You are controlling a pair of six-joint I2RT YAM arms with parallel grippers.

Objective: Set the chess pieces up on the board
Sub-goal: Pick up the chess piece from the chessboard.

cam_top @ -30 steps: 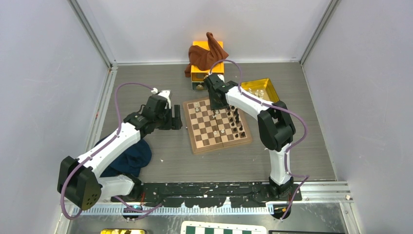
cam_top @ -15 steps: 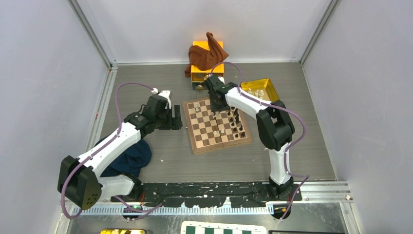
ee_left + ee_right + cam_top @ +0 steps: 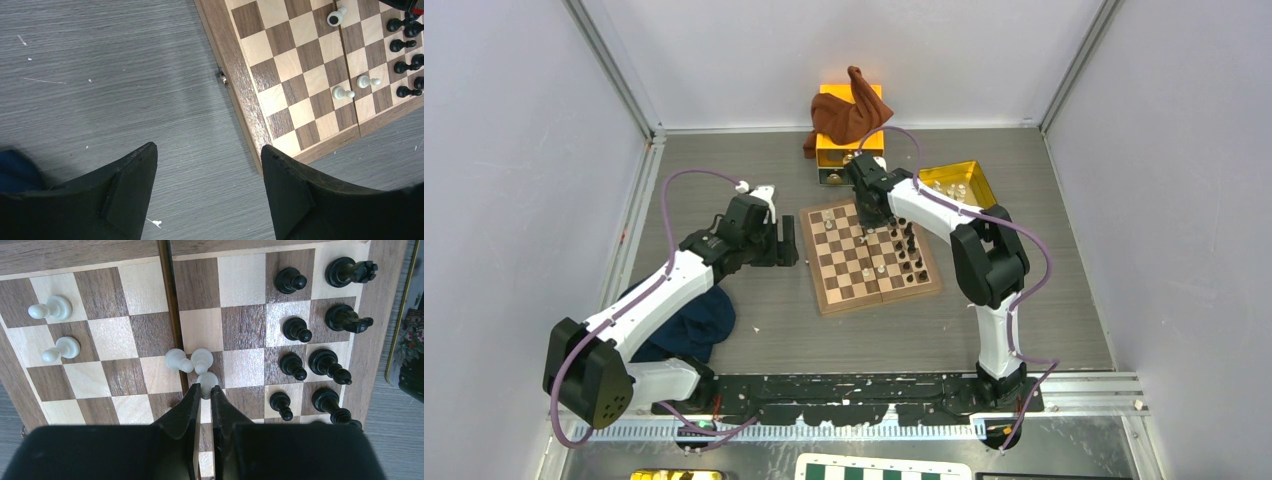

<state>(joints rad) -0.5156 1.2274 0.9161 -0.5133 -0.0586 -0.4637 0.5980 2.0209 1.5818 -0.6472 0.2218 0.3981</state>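
Observation:
The wooden board lies mid-table. Dark pieces stand in two rows along its right side, and a few white pieces stand scattered on it. My right gripper is over the board's far part. In the right wrist view it is shut on a white piece, next to two other white pieces on the board. Dark pieces stand to the right. My left gripper is open and empty over the table beside the board's left edge.
A yellow tray with more pieces sits at the back right. An orange box draped with a brown cloth stands behind the board. A dark blue cloth lies under the left arm. A green-and-white board is at the near edge.
My right gripper has closed over the board's far part. The left arm has not moved.

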